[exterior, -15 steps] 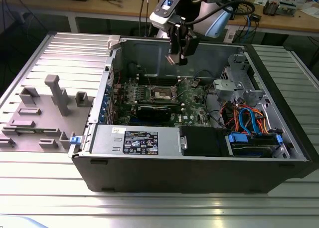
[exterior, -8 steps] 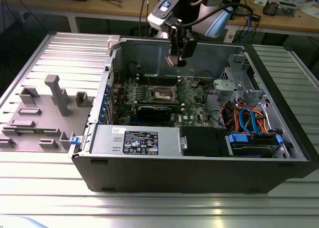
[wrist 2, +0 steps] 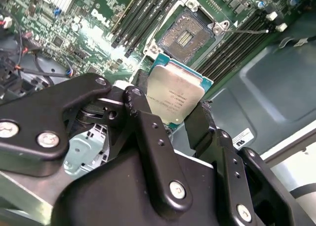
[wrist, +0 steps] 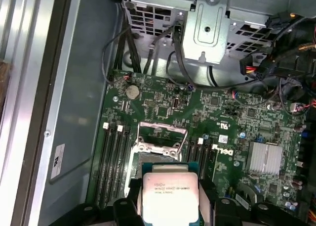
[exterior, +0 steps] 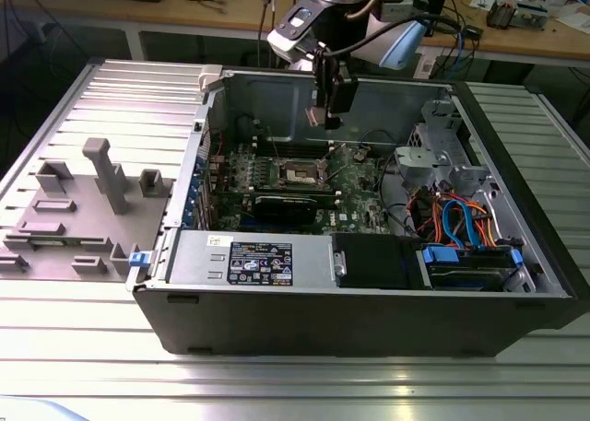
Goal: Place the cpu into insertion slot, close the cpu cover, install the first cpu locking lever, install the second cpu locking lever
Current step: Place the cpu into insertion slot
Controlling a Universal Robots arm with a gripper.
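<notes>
My gripper (wrist 2: pixel 170 107) is shut on the cpu (wrist 2: pixel 175 95), a flat square chip with a silver-grey top, its black fingers (wrist 2: pixel 143 112) clamped on two opposite edges. In the first wrist view the cpu (wrist: pixel 170 194) hangs in my gripper (wrist: pixel 170 206) above the green board, just short of the insertion slot. The insertion slot (wrist 2: pixel 185 36) lies bare and dark inside its silver rim. The cpu cover (wrist: pixel 163 127) stands swung open beside it. In the exterior view my gripper (exterior: pixel 330 115) hovers above the insertion slot (exterior: pixel 300 173) inside the open computer case. A thin wire lever (wrist 2: pixel 249 31) sticks out from the slot.
Long black memory slots (wrist: pixel 111 161) flank the socket. A silver heatsink (wrist: pixel 266 159), a metal drive cage (wrist: pixel 207 23) and cable bundles (exterior: pixel 456 223) crowd the case. A black card (exterior: pixel 290 204) lies near the socket. A grey fixture plate (exterior: pixel 83 209) sits at the exterior view's left.
</notes>
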